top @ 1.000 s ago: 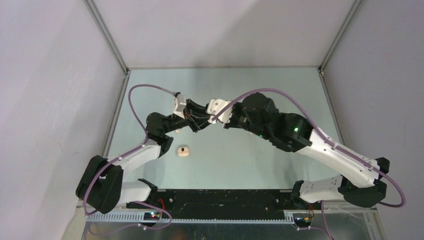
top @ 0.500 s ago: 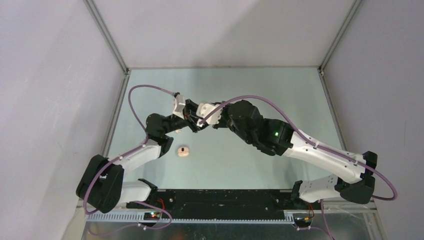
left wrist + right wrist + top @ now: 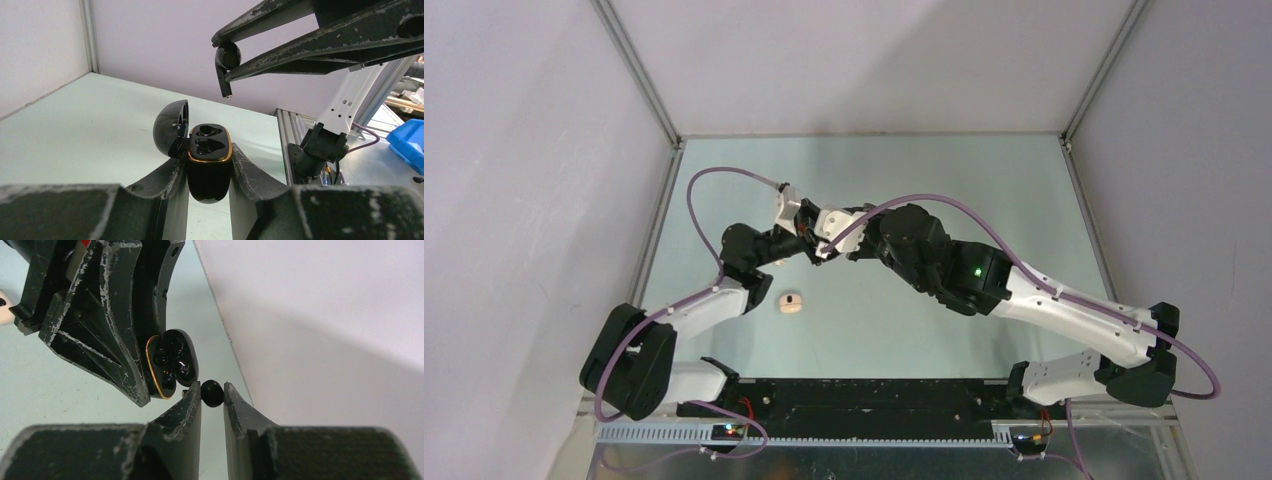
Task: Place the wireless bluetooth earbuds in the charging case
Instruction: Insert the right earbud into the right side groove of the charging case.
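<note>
Pale green bench [image 3: 924,170] below; left hand [image 3: 209,161] clamps open black charging case [image 3: 209,176]; right hand [image 3: 212,390] pinches black earbud [image 3: 212,393] above it, apart. Next: centre earbud over empty socket [image 3: 206,148], lower slowly.

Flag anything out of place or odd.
Nothing damaged. Two strays: small cream pieces lie on the table, apart from the open black case held by the left gripper and the black earbud pinched by the right gripper.

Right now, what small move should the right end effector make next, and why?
Probably ease the right end effector toward the open black case: its black earbud is near the sockets, which look empty, without touching, and the left end effector grips the case.
</note>
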Available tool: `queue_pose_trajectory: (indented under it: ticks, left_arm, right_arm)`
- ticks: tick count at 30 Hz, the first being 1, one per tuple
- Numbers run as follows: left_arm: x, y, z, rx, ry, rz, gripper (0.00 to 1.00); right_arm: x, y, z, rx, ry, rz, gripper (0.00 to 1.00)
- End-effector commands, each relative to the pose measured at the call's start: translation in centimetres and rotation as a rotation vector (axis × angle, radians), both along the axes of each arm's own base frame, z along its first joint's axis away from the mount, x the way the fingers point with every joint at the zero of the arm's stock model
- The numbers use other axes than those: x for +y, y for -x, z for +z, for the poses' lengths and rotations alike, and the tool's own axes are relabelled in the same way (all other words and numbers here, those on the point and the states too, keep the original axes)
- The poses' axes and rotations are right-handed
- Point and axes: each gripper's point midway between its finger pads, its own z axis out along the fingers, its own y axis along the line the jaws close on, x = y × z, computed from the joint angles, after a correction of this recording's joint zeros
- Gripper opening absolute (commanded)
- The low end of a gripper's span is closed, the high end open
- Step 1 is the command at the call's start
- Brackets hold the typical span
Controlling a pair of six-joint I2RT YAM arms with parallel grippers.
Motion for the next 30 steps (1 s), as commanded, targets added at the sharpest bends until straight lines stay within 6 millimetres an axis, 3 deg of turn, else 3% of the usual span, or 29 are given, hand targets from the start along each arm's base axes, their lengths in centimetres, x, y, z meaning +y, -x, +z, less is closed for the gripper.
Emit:
queue_pose_trajectory:
  ticks: [1,18,30]
  left_arm:
    - [0.0,0.0,2.0,-0.029,0.045,-0.001,0.00]
    - [0.0,1.2,2.9,-0.018,0.070,-0.054,0.01]
    - [0.0,1.2,3.2,0.001,0.081,-0.061,0.01]
  right_arm:
    - [0.1,-0.3,1.4,-0.036,-0.058,-0.020,0.22]
    - [0.8,-1.0,-0.5,-0.039,-0.025,-0.023,0.22]
    - [1.3,-0.1,-2.0,-0.023,0.010,0.018,0.22]
